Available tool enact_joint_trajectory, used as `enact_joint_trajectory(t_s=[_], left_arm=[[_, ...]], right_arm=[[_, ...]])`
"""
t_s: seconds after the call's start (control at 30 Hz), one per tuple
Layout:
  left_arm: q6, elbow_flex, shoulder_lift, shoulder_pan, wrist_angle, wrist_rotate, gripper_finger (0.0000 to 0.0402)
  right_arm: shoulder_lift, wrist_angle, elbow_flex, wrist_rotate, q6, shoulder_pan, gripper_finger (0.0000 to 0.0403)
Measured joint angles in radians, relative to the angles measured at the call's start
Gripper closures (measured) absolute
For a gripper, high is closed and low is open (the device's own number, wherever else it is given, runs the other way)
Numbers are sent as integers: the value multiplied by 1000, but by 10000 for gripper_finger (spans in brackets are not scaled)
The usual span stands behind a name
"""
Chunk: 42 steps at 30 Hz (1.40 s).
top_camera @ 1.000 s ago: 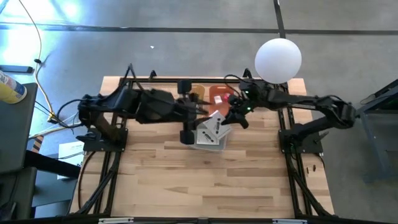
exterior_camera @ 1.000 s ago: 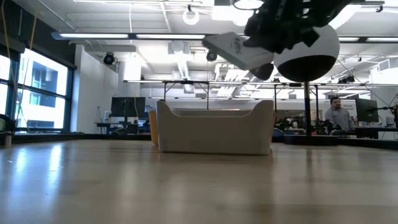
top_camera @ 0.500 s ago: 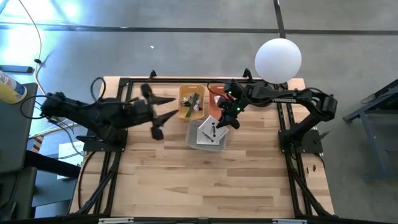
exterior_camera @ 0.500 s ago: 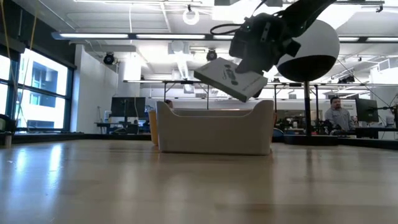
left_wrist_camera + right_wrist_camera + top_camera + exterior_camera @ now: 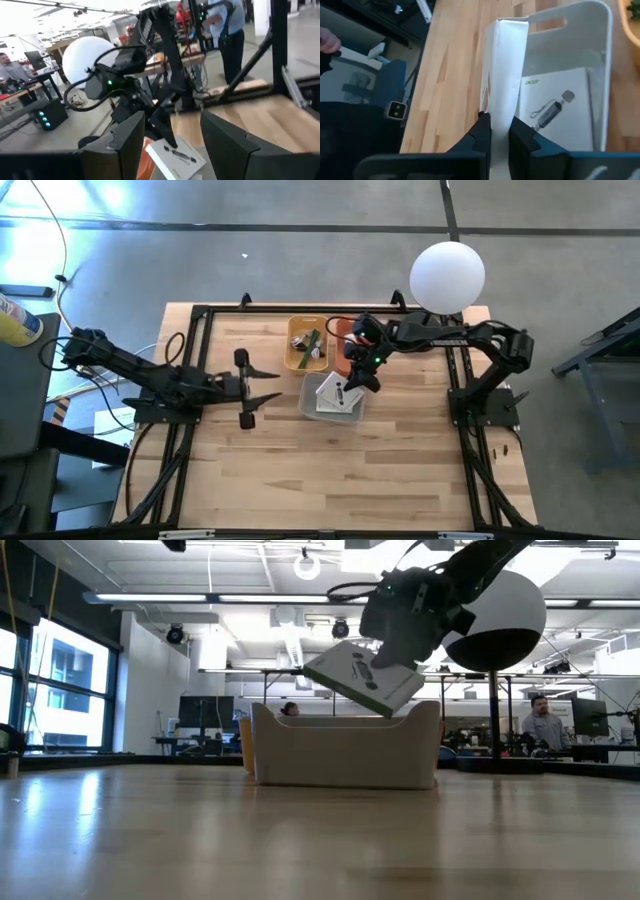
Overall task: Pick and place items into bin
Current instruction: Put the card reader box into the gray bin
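My right gripper is shut on a white flat packet with dark marks and holds it above the white bin. The low view shows that packet tilted over the bin's rim. A second white packet lies flat inside the bin. My left gripper is open and hovers left of the bin, touching nothing. Its wrist view looks at the held packet. A green-handled tool lies in a yellow tray beyond the bin. My right gripper pinches the white packet between its two fingers, on its narrow edge near one end. The fingers come from above and from the table's right. The packet is lifted clear and slants down over the bin.
An orange-red tray sits beside the yellow tray at the table's far side. A white globe stands at the far right corner. Black frame rails run along both sides. Bare wood lies near the front edge. People are beyond the table.
My left gripper has drawn back from the bin toward the table's left edge. My right gripper has carried the packet a little left and down, over the bin, and the packet now sits lower and more tilted.
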Motion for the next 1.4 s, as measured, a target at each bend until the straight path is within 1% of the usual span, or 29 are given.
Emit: enact_joint_trajectory(t_s=[0.2,0.33,0.43,0.6,0.73,0.87,0.97,1.07,1.27,1.33,1.4], left_arm=[[8,-67,-22,0,-3,0,220],[0,-130,-78,0,22,3,220],[0,-176,-130,0,47,16,220],[-12,-234,-187,0,47,22,220],[-26,-267,-193,0,47,22,220],[-30,-293,-193,0,65,28,220],[-30,-308,-192,0,74,48,220],[-43,-319,-193,0,79,49,220],[-45,-333,-192,0,87,47,220],[-45,-333,-192,0,87,47,220],[-45,-333,-192,0,86,46,220]], right_arm=[[28,10,0,3,21,14,362],[50,26,0,2,17,30,378],[64,39,0,3,18,31,378],[86,2,32,63,-5,34,363],[105,-65,84,114,-64,48,372],[121,-97,113,119,-87,53,378],[129,-113,116,121,-93,52,366],[133,-153,116,151,-122,59,358],[134,-158,116,162,-143,84,374],[134,-150,116,163,-142,90,372],[134,-148,116,176,-142,96,363]])
